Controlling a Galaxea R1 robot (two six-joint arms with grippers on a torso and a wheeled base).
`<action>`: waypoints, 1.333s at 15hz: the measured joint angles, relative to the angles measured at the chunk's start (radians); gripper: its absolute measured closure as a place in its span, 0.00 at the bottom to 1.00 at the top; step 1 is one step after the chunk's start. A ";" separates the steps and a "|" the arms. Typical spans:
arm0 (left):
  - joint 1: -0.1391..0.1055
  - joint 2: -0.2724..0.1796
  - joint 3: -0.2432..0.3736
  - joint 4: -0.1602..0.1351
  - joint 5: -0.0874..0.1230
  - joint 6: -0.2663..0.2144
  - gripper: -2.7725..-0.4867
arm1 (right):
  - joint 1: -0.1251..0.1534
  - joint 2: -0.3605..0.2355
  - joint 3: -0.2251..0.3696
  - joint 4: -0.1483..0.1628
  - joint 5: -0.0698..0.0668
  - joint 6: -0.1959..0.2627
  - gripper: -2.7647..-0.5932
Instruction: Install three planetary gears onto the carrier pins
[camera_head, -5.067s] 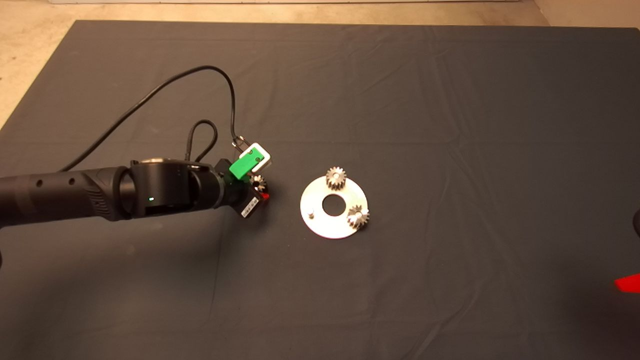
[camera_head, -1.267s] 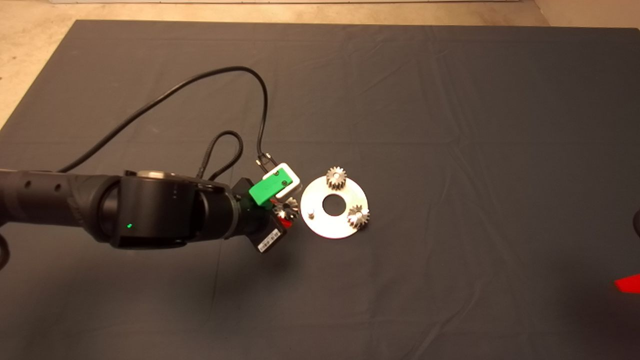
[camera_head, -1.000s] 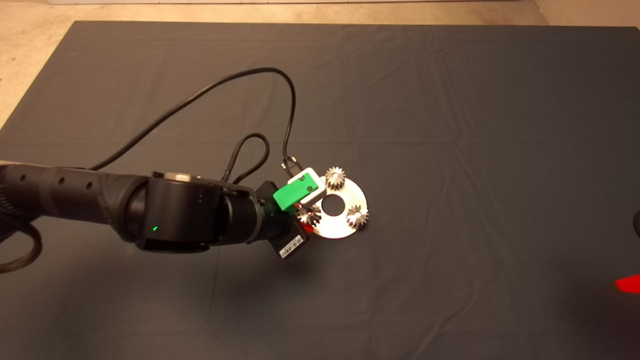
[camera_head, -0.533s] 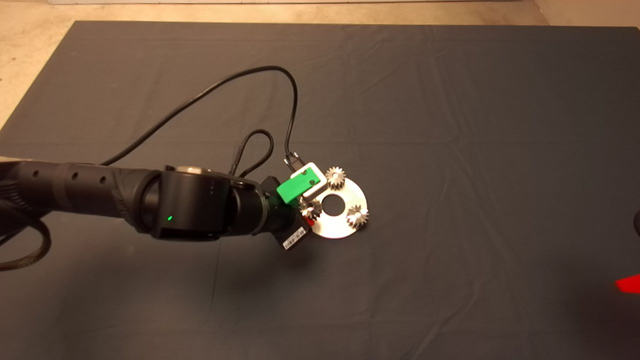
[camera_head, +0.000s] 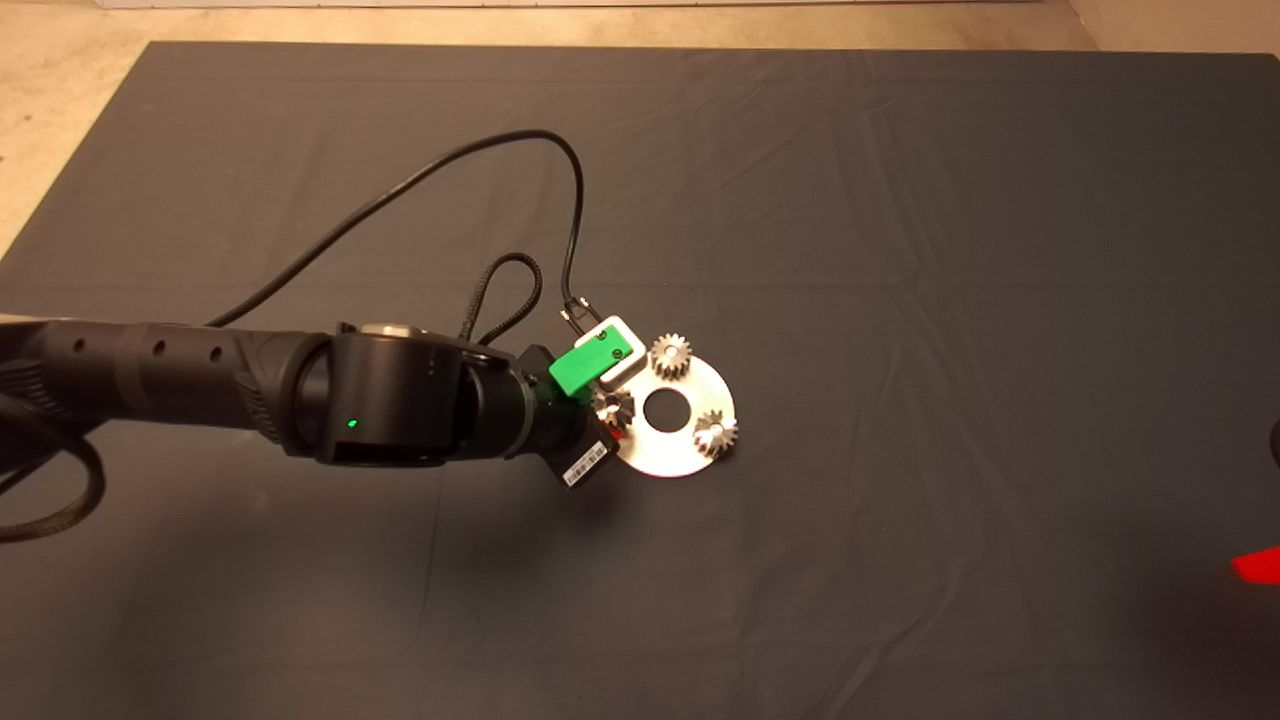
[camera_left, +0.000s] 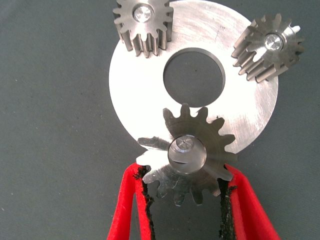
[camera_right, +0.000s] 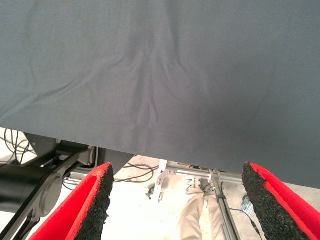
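Dark-steel gears (camera_left: 189, 156) on shiny silver disc (camera_left: 130, 85); red fingers (camera_left: 127, 205), black pads; dark grey mat (camera_head: 900, 250).

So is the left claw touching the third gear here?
Touching. The left wrist view shows the left claw with both black pads pressed against the teeth of the third gear, its bore over a pin.

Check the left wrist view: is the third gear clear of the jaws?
No: the third gear sits between the left gripper fingers, their pads against its teeth, over the last pin.
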 joint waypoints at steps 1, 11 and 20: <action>0.007 0.009 0.000 0.002 0.002 0.000 0.99 | 0.000 0.000 0.000 0.000 0.000 0.000 0.40; 0.031 0.030 -0.033 0.003 -0.001 0.012 0.99 | 0.000 0.000 0.000 0.001 0.000 0.000 0.40; 0.046 0.030 -0.043 0.013 -0.010 0.027 0.99 | 0.000 0.000 0.000 0.003 0.000 0.000 0.40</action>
